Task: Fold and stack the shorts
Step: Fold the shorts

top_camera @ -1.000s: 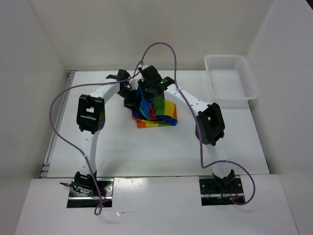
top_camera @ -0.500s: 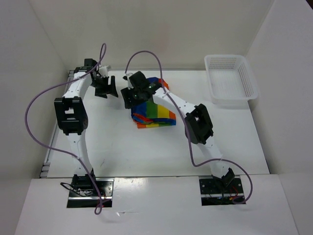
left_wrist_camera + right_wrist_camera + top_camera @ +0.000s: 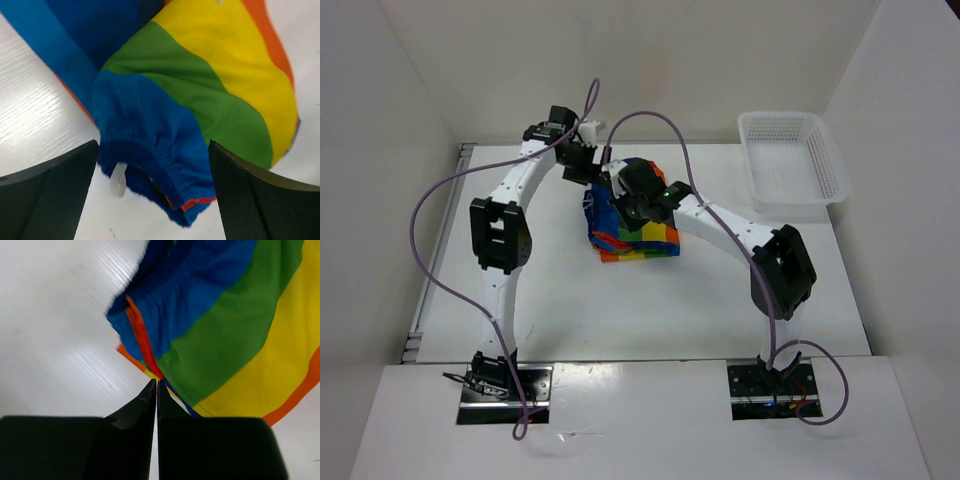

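The shorts (image 3: 658,236) lie in a bunched bundle toward the back middle of the worktop (image 3: 620,310), with striped layers showing one over another at the near edge. That suggests at least one fold is in, but the top is rumpled and the blue gathered waistband sticks out loose in the left wrist view, so I judge the fold only partly done. Squaring up is left, and nothing like a finished stack shows. The left gripper (image 3: 152,149) is spread wide and grasps nothing, hovering over the waistband end. The right gripper (image 3: 156,385) is clenched, with its tips in the air, well above the cloth. No layer is nipped between them. The worktop is white and faintly grained, boxed in by plain white walls. A white mesh basket (image 3: 782,119) stands at the back right corner, well apart from the shorts.
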Robot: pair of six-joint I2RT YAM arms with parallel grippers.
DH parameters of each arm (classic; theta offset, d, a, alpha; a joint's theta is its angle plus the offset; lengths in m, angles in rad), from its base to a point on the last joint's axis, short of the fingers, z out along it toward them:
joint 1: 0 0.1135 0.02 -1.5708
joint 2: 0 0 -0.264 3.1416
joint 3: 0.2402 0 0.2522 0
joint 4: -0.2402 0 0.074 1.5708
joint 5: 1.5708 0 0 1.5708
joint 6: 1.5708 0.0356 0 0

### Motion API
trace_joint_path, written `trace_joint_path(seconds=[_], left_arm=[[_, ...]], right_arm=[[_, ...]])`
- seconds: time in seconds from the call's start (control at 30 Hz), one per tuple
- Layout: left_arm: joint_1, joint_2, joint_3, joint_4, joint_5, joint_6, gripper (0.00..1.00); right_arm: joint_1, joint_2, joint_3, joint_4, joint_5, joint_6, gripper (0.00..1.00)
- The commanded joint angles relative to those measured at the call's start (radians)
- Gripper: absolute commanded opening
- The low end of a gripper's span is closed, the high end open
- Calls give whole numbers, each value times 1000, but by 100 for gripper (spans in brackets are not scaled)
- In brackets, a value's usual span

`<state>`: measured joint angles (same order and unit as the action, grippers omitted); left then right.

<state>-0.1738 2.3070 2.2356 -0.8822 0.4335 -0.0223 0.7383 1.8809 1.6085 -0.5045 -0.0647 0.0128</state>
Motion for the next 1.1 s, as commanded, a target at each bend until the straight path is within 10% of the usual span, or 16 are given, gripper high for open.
trace_joint_path(seconds=[0.0,0.17,0.6,1.07], left_arm=[[1,89,38,-17,-57,22,96],[0,152,48,2,-127,22,74],[-38,258,125,11,-253,22,75],[-38,-127,104,43,-352,22,100]], right_arm=[[-11,30,-105,81,8,-71,5],[-30,150,-125,119,-18,-95,4],[-20,164,-122,121,-63,-112,1],[-170,-273,91,34,86,-90,52]])
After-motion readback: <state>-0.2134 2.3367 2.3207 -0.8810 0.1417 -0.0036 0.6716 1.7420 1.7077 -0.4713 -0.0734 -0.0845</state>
